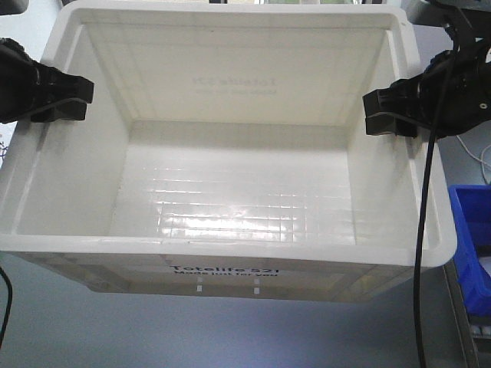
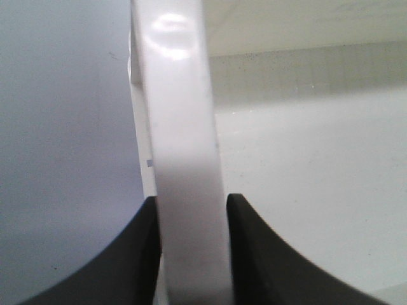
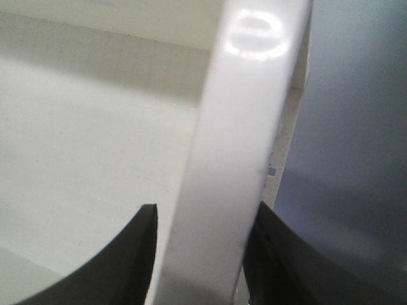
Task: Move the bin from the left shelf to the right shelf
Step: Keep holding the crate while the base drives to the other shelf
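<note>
Front view: white bin (image 1: pixel 230 184) held centered between arms above a grey surface (image 1: pixel 77 330), left gripper (image 1: pixel 65 101) clamped on its left rim, right gripper (image 1: pixel 387 113) clamped on right rim, blue bin (image 1: pixel 472 238) beside.

White bin (image 1: pixel 238 84), blk print, floor prob. grid-lined; blue tub (image 1: pixel 469 226).

Cropped, blurred, unreadable
A blue bin (image 1: pixel 469 230) is cut by the right edge. The print (image 1: pixel 225 270) on the bin (image 1: pixel 230 247) is blurred, its lower line unreadable. The rim (image 2: pixel 181 127) blurs in both wrist views, where the left pincer (image 2: pixel 191 254) and right pincer (image 3: pixel 200 254) are cut off by the bottom edge.
</note>
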{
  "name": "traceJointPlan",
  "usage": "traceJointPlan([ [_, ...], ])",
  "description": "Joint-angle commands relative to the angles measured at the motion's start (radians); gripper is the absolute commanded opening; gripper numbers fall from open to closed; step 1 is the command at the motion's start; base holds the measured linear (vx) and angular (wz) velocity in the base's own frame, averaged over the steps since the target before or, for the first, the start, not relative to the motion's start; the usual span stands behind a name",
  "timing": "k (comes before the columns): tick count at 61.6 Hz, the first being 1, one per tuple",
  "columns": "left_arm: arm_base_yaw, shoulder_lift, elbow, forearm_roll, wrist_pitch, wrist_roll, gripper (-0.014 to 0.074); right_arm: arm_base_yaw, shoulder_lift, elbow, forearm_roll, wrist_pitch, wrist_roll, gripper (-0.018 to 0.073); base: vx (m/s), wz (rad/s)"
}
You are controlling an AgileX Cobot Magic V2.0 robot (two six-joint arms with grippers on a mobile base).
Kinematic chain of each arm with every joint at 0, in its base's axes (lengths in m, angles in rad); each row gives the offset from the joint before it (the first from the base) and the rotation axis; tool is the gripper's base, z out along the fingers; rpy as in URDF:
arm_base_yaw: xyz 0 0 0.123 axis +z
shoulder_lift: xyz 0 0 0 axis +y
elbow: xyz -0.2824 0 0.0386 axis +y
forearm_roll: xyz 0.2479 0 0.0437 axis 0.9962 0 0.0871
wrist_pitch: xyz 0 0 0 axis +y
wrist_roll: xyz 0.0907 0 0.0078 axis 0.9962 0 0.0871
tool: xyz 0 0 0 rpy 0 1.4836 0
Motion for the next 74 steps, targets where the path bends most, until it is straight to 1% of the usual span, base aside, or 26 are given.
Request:
traceJointPlan([
  [1, -0.004, -0.047, -0.036, -0.026, -0.086, 0.043, -0.0008, -0.009, -0.037, -0.035, -0.017, -0.081, -0.011, -0.0004, 0.41, 0.19],
  [21, -0.004, -0.047, -0.036, -0.026, -0.086, 0.043, -0.0008, -0.009, -0.037, -0.035, -0.017, -0.082, -0.011, -0.0004, 0.42, 0.25],
  [38, -0.004, -0.047, -0.036, -0.026, -0.086, 0.043, -0.0008, -0.009, -0.037, -0.035, -0.017, -0.082, -0.011, -0.0004, 0.4, 0.42],
  [53, -0.004, -0.047, -0.036, -0.026, -0.086, 0.043, -0.0008, -0.009, -0.037, -0.035, -0.017, -0.082, -0.011, -0.0004, 0.32, 0.62],
  [74, -0.004, -0.045, -0.036, -0.026, -0.086, 0.043, -0.0008, -0.009, -0.037, -0.035, -0.017, -0.082, -0.011, -0.0004, 0.22, 0.78],
])
